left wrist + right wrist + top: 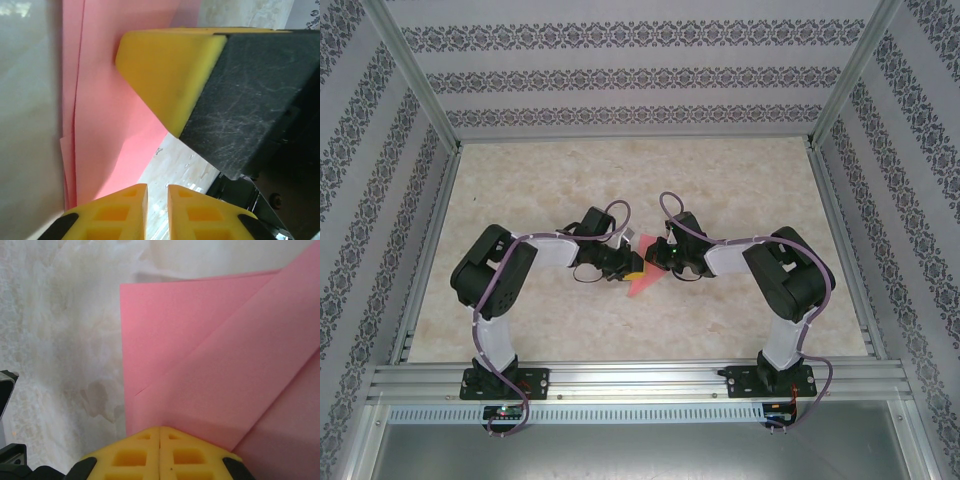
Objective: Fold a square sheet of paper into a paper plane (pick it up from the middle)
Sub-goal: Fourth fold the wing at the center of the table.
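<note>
paper (190,340) pink | table (720,180) beige marbled | walls (640,80) white, dark damask stripes

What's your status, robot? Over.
Left gripper open a crack, table showing through. Right gripper shut, tips at the folded pink paper. Both grippers crowded close together. Over.

Bright, even light, soft shadows; wrist views blur close up, the table (60,315) washed out.
</note>
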